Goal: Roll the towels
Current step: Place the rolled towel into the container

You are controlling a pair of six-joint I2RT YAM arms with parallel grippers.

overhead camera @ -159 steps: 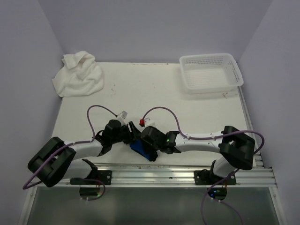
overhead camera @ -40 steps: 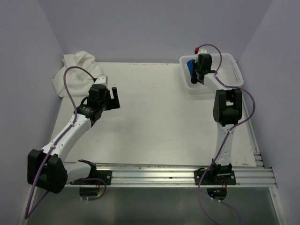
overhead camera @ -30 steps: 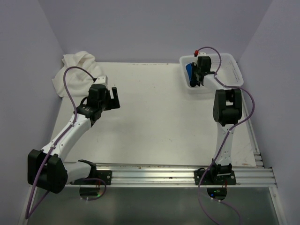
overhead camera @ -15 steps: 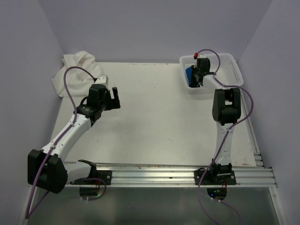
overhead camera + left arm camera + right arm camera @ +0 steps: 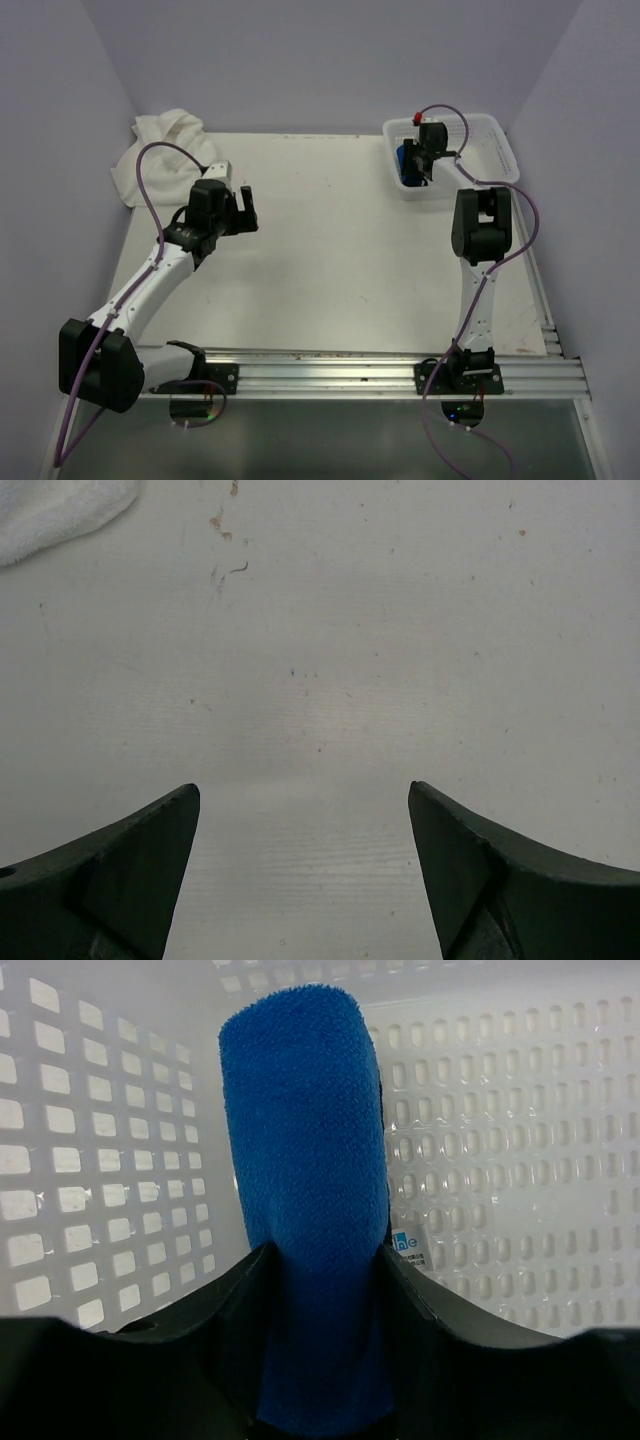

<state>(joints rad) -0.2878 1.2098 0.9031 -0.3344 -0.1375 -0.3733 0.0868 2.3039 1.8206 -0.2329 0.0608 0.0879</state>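
You have two towels here: one small bright blue rolled cloth towel (image 5: 305, 1160) and one large crumpled white cloth towel (image 5: 165, 160). Count one white perforated plastic basket (image 5: 490, 150) and one white worktop (image 5: 340, 230). You are running two white-and-black robot arms, the left arm (image 5: 150, 280) and the right arm (image 5: 478, 290), each with one purple cable (image 5: 148, 170) and two dark fingers (image 5: 120, 870).

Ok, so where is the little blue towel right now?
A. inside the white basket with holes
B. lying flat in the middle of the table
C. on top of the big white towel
A: the right wrist view shows the rolled blue towel with the perforated walls of the white basket around it, between the jaws of the right gripper.
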